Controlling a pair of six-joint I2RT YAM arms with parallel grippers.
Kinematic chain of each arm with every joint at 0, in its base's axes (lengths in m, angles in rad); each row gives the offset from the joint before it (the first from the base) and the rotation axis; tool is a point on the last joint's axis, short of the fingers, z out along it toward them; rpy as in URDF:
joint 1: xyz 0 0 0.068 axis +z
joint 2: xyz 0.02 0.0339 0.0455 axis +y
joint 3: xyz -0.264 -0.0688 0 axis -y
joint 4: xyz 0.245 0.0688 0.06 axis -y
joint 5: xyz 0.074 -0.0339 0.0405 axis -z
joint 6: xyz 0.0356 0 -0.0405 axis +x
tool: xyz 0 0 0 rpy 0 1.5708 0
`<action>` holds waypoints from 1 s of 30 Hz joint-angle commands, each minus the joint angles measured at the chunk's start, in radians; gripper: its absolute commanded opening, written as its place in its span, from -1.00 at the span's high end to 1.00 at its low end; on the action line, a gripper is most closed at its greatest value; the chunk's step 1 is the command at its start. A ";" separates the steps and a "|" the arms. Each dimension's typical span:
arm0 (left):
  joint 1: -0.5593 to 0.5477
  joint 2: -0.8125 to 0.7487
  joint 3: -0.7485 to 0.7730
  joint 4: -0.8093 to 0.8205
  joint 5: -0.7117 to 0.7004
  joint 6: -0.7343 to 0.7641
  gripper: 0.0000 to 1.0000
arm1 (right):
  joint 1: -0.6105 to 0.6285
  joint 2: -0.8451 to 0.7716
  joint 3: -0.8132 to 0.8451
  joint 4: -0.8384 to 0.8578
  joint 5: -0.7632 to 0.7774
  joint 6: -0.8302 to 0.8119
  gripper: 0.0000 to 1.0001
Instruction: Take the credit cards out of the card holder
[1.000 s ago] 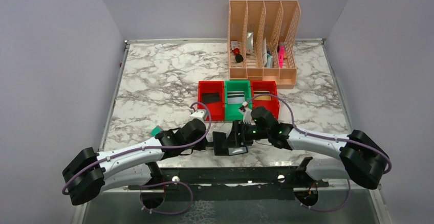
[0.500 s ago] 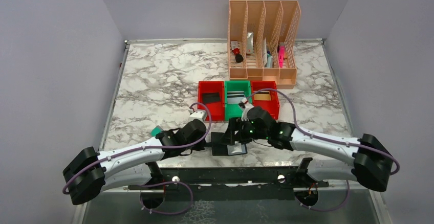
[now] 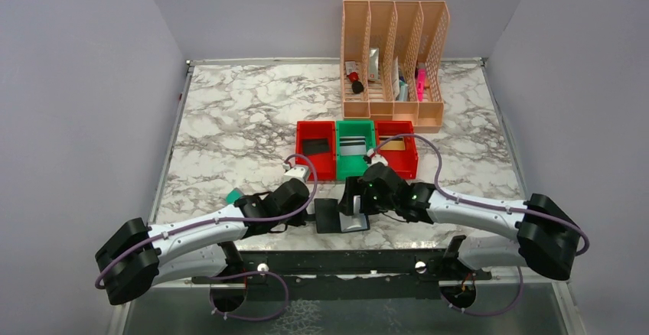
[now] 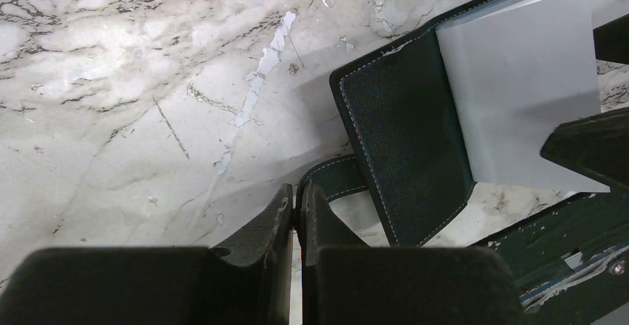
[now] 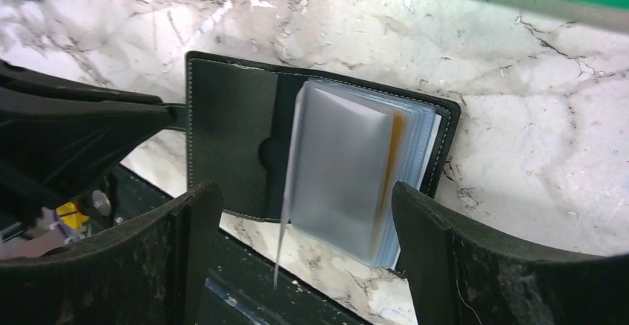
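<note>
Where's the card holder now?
Top view: card holder lies open at the near table edge, before the green bin, under the right gripper.

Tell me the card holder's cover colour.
Black card holder, pale stitching; clearest in left wrist view.

A green bin (image 3: 356,124) sits on a marbled table (image 3: 237,128). A red bin (image 3: 301,151) touches its left side and another red bin (image 3: 395,125) its right. Behind the green bin stands a peach slotted organizer (image 3: 394,110), with a pink marker (image 3: 420,84) in its rightmost slot. A small teal block (image 3: 233,196) lies well to the green bin's near-left.
</note>
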 commanded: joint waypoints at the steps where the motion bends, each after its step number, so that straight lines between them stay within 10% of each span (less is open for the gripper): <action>1: 0.000 0.005 0.016 -0.003 0.021 0.012 1.00 | -0.010 0.036 0.026 0.033 -0.007 -0.004 -0.79; 30: 0.000 0.015 0.024 0.000 0.020 0.020 1.00 | -0.019 0.060 0.070 0.166 -0.349 -0.028 -0.69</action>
